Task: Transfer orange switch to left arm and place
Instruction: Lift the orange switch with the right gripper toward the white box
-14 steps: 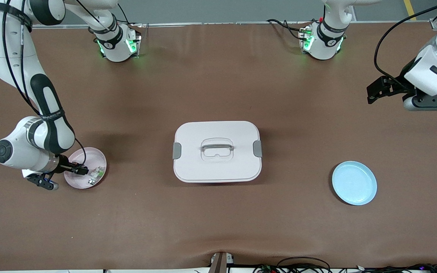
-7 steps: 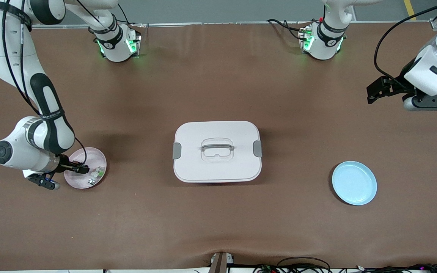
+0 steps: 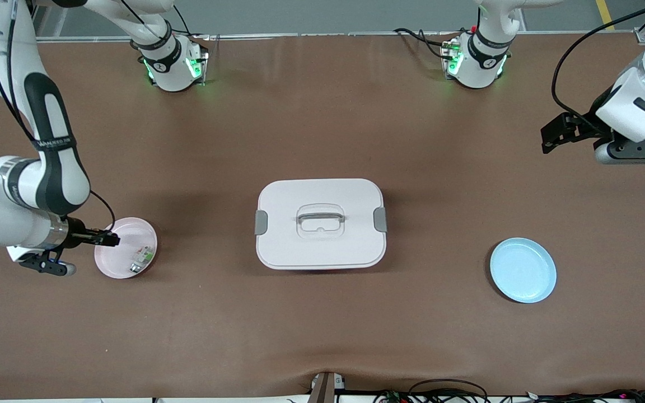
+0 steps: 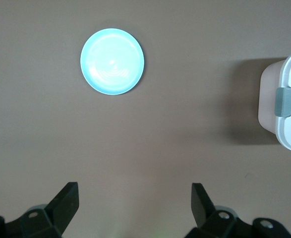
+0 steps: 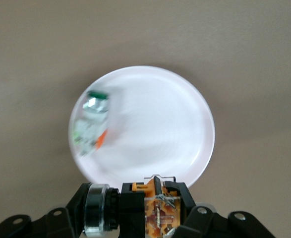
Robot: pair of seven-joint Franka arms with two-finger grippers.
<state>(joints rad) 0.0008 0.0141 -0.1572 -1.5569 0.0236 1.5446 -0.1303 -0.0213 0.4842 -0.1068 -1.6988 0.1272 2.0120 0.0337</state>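
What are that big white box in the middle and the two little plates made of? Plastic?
Probably, yes. The box looks like smooth moulded plastic: rounded corners, matte white lid, grey clip-on clasps. The pink plate and the blue plate look like glossy plastic or melamine; the blue one shows a soft light reflection in the left wrist view. Glazed ceramic can't be ruled out.

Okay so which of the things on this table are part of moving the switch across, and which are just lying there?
Part of the job:
- small black-and-orange switch, held in the shut right gripper over the pink round plate
- open left gripper, waiting
- large white plastic box to avoid

Just lying about:
- green-and-white component on the pink plate
- light blue round plate
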